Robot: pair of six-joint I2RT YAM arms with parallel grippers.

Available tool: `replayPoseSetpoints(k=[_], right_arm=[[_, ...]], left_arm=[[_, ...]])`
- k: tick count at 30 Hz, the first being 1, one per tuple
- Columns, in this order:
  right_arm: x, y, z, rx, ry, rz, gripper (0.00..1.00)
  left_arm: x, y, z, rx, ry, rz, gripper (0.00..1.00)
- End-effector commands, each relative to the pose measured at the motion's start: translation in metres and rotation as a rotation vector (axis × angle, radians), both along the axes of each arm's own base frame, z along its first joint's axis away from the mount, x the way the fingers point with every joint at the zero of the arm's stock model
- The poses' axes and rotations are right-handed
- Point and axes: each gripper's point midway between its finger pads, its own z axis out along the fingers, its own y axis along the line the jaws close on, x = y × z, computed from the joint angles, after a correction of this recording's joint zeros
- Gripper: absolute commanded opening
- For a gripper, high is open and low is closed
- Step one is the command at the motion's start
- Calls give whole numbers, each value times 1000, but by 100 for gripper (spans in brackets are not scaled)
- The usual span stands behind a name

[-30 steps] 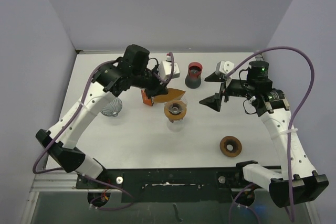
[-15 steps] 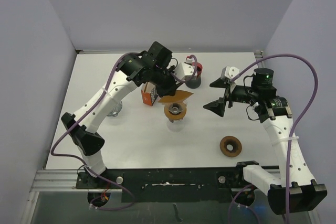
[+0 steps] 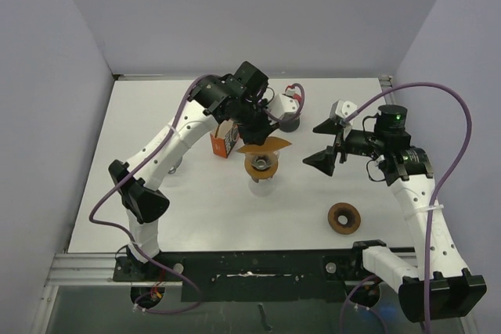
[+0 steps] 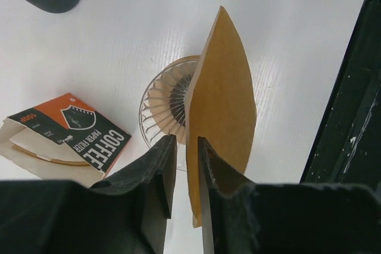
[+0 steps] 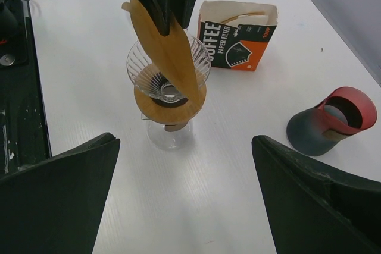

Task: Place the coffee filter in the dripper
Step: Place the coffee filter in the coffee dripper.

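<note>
A tan coffee filter (image 3: 266,145) hangs on edge over the glass dripper (image 3: 261,165), which sits on a wooden collar. Its lower tip is outside the ribbed cone (image 5: 168,81). My left gripper (image 4: 186,141) straddles the filter's (image 4: 223,99) top edge. Its jaws stand slightly apart: the paper lies against the right finger, with a sliver of light at the left one. From the right wrist, the filter (image 5: 169,52) slants down from the dark fingers. My right gripper (image 3: 313,142) waits wide open to the right of the dripper, holding nothing.
An orange and black filter box (image 3: 223,140) lies just left of the dripper. A dark cup with a red rim (image 5: 333,120) stands behind it. A brown ring (image 3: 344,218) rests near the front right. The black rail (image 4: 351,123) runs along the near edge.
The left arm has lowered the filter towards the dripper, and its jaws have parted a little. The right gripper has shifted slightly and stays open.
</note>
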Motion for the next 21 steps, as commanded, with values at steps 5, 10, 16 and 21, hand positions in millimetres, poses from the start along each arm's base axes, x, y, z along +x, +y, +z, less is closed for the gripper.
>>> replayPoseSetpoints(k=[5, 10, 16, 21], right_arm=[[5, 3, 10, 55, -2, -9, 99], [9, 4, 9, 67, 17, -15, 98], [17, 6, 9, 96, 65, -50, 96], [34, 9, 7, 101, 136, -143, 94]], left_arm=[[-3, -1, 18, -52, 7, 38, 41], [1, 6, 20, -68, 9, 73, 49], [9, 19, 18, -84, 29, 127, 54], [14, 29, 19, -104, 32, 173, 59]])
